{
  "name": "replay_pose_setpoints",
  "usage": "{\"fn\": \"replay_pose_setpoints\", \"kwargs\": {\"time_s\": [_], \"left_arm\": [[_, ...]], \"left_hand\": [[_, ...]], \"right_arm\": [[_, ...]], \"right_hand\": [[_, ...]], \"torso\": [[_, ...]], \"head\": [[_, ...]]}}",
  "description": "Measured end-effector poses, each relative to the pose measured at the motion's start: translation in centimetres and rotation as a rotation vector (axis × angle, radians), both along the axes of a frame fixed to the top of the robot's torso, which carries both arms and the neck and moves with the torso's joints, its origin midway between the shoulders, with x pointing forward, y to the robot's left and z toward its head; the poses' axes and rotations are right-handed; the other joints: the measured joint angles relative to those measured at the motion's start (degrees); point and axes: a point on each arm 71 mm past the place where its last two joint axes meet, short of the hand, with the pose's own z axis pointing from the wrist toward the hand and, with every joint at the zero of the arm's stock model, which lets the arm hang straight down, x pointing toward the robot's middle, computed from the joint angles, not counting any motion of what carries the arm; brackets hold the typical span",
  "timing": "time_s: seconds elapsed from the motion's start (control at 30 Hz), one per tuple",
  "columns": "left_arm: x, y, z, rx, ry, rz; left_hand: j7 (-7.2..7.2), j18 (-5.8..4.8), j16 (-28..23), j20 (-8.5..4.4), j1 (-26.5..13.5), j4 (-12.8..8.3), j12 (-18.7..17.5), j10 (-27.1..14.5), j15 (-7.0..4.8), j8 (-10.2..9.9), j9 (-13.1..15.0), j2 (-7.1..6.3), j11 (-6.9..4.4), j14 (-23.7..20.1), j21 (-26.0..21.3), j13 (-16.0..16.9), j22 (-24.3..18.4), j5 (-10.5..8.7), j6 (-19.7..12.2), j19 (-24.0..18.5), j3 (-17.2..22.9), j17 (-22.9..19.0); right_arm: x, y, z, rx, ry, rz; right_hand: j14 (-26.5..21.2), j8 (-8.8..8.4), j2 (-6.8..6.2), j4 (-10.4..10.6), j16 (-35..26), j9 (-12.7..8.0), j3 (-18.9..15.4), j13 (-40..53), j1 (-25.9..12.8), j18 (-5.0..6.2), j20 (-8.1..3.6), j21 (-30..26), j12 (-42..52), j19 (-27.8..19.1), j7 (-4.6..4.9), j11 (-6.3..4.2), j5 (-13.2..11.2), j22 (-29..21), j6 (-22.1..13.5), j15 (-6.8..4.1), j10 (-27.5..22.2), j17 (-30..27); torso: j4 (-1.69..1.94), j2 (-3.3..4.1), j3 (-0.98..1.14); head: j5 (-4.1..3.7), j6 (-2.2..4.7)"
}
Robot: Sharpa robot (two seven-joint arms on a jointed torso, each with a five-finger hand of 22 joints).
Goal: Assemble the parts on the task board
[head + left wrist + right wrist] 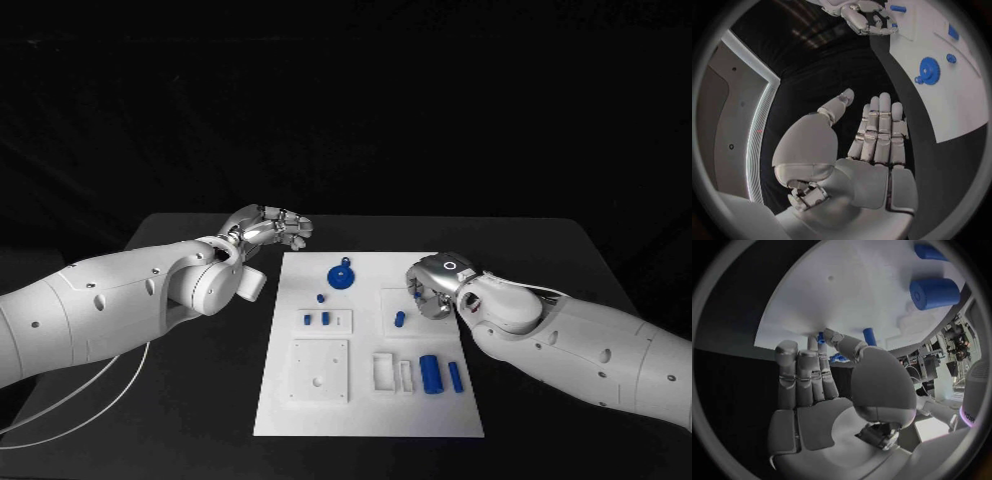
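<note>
My right hand (437, 283) pinches a small blue part at the task board (366, 420), left hand (268, 228) empty; the blue cylinder (430, 375) looks light, rigid, slippery, so I'd pinch its sides.

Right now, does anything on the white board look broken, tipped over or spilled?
Nothing stands out. The task board lies flat on the black table, and the blue parts on it, such as the gear and the cylinder, look whole and tidy. The left hand holds nothing, and the right hand holds a small blue part.
</note>
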Motion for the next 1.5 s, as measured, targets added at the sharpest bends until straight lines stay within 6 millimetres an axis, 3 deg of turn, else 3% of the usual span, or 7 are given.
{"fn": "replay_pose_setpoints", "kwargs": {"time_s": [0.3,1.5], "left_arm": [[0.0,0.0,0.0,0.000,0.000,0.000],[0.1,0.3,0.0,0.003,-0.001,0.007]], "left_hand": [[0.00,0.00,0.00,0.00,0.00,-0.16,0.00,0.00,0.00,0.00,0.00,0.00,0.00,0.00,0.00,-0.03,0.05,0.00,0.00,0.00,-0.16,0.14],[0.00,-0.02,-0.21,0.00,-0.20,-0.16,0.00,0.00,-0.21,0.00,-0.05,0.20,0.00,0.20,-0.23,-0.10,0.13,0.00,0.00,0.00,-0.16,0.41]], "right_arm": [[-0.2,0.1,-0.1,-0.003,-0.022,-0.002],[-1.0,-0.4,0.9,0.044,-0.042,0.001]], "right_hand": [[-0.04,0.00,0.00,-0.33,0.00,0.20,0.33,0.37,0.00,0.00,-0.09,0.22,0.26,0.09,-0.45,-0.22,0.00,-0.01,0.52,-0.06,0.22,0.00],[0.25,0.21,-0.05,-0.06,0.19,0.30,1.03,1.12,0.00,0.00,-0.49,0.89,0.88,0.54,-0.57,-1.43,-0.07,-0.02,1.42,-0.37,1.45,0.10]], "torso": [[0.01,0.01,-0.02],[-0.04,0.00,0.07]], "head": [[-0.06,-0.04],[-0.18,0.54]]}}
